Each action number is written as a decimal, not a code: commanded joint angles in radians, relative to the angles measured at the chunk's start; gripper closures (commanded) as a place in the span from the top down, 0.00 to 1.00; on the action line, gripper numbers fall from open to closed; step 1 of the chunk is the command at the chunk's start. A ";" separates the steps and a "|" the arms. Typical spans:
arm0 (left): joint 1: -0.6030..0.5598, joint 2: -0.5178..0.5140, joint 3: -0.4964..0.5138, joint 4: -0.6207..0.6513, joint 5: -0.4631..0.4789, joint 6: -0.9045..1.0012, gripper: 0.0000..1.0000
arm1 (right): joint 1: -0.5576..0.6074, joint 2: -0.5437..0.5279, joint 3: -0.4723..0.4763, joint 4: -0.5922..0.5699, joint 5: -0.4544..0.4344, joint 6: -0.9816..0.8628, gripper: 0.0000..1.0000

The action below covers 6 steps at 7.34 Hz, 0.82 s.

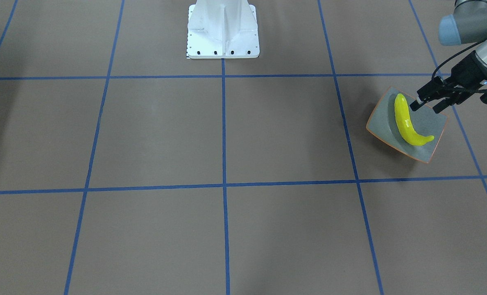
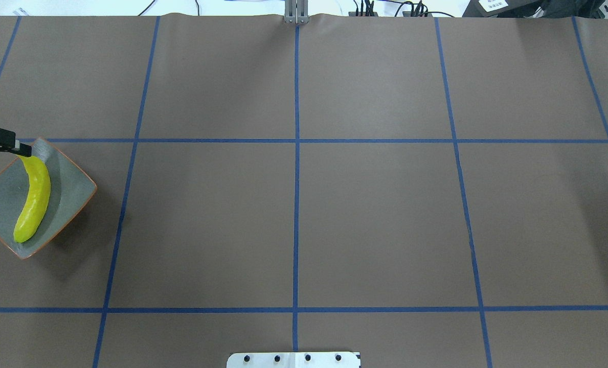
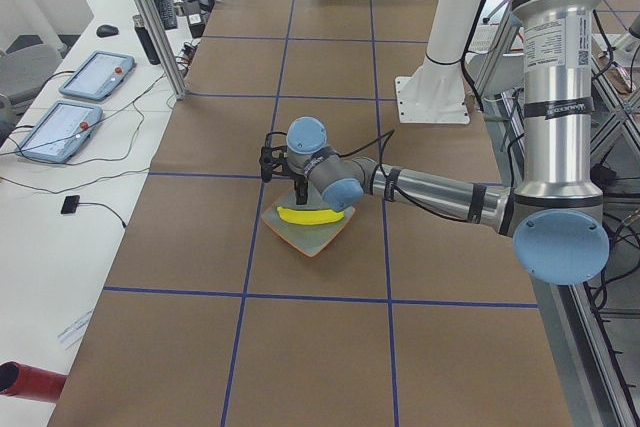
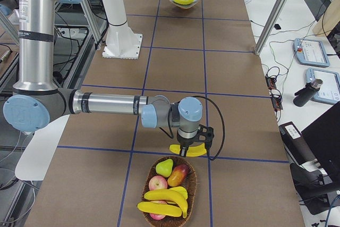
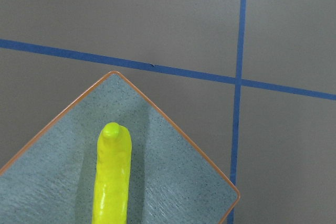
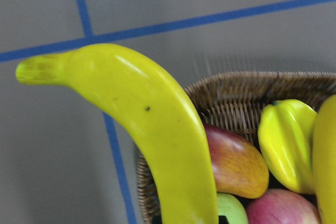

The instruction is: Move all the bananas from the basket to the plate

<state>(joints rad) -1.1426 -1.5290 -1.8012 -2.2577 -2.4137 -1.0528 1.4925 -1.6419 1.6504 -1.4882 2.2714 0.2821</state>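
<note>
One yellow banana lies across the grey-green plate with the orange rim, at the table's left end. My left gripper hovers open over the plate's corner, just off the banana's tip, holding nothing. The left wrist view shows that banana resting on the plate. At the other end, my right gripper hangs just beside the wicker basket with a second banana held in it. That banana fills the right wrist view. More bananas lie in the basket.
The basket also holds a red-orange fruit, apples and a green pear. The white robot base stands at mid-table. Blue tape lines grid the brown table top. Tablets and cables sit on a side bench.
</note>
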 commanded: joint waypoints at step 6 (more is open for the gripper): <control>0.124 -0.509 0.153 -0.118 0.027 -0.556 0.99 | -0.397 0.371 0.140 0.003 0.088 0.529 0.00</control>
<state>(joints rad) -1.0555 -1.9517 -1.6938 -2.3055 -2.4043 -1.5224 1.1712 -1.3392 1.7743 -1.4871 2.3590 0.7416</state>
